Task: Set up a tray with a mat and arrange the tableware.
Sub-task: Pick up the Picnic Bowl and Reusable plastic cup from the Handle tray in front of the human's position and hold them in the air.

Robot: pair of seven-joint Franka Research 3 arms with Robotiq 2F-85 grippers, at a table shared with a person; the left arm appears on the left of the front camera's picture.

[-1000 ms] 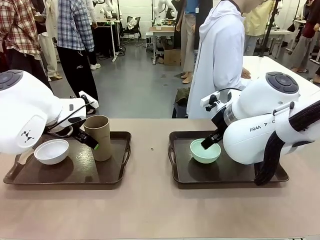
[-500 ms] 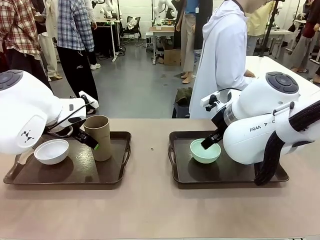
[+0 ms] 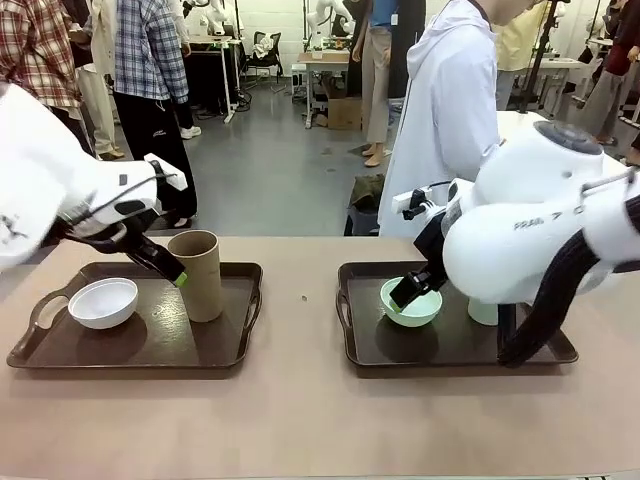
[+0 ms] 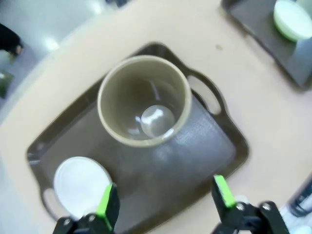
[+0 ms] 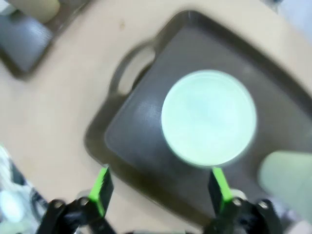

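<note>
The left dark tray (image 3: 240, 330) carries a small white bowl (image 3: 103, 302) and a tall tan-brown cup (image 3: 197, 275) on a dark textured mat (image 4: 204, 134). My left gripper (image 3: 165, 268) hangs open just above and left of the cup's rim. Its wrist view looks down into the cup (image 4: 144, 100), with the white bowl (image 4: 80, 183) beside it and nothing between the fingers. On the right tray (image 3: 360, 345) stand a mint-green bowl (image 3: 412, 303) and a mint-green cup (image 3: 482, 312), the cup partly hidden by my arm. My right gripper (image 3: 408, 291) hovers open over the bowl (image 5: 208, 117), and the mint cup (image 5: 287, 170) is at its side.
A person in a white hooded coat (image 3: 440, 110) stands at the far edge behind the right tray. Bare tan tabletop (image 3: 300, 300) lies between the trays and along the front. Other people stand farther back.
The left arm has risen and drawn back from the tableware. The left gripper moved up off the tan cup. The right arm's shift uncovered the mint-green cup.
</note>
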